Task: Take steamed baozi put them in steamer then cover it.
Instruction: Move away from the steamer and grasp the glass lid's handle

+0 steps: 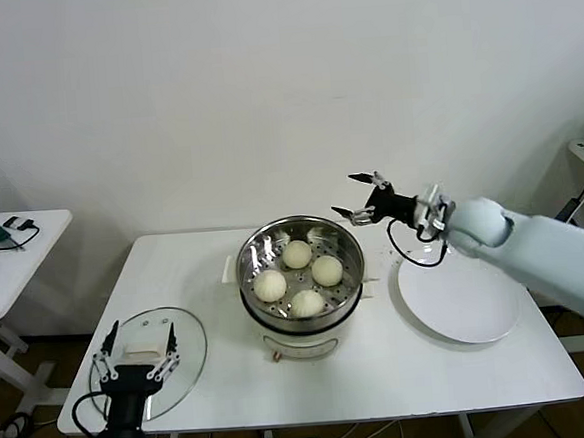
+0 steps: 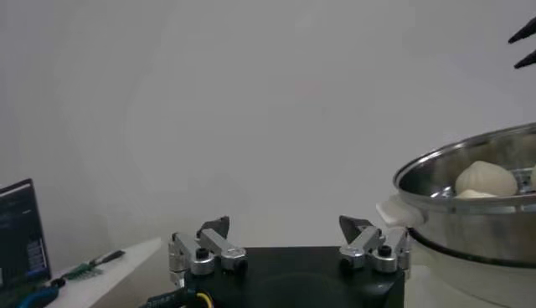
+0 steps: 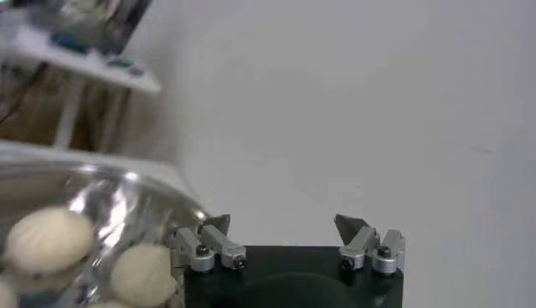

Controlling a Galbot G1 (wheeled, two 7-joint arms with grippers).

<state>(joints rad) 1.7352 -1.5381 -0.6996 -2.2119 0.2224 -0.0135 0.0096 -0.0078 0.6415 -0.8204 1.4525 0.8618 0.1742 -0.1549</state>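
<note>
Left gripper (image 1: 136,352): spread wide over the glass lid's (image 1: 187,362) white handle (image 1: 143,342) at the table's (image 1: 384,383) front-left corner — ungrasped; off-centre closing could skid it.
Baozi (image 1: 298,275): all four inside the steamer (image 1: 304,313), mid-table.
Right gripper (image 1: 363,198): empty, parted beyond the steamer's rim — could clash with the incoming lid.

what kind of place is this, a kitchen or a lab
Probably a robot test lab, not a kitchen: a plain white table against a bare wall, a steamer, and a side desk with electronics.
</note>
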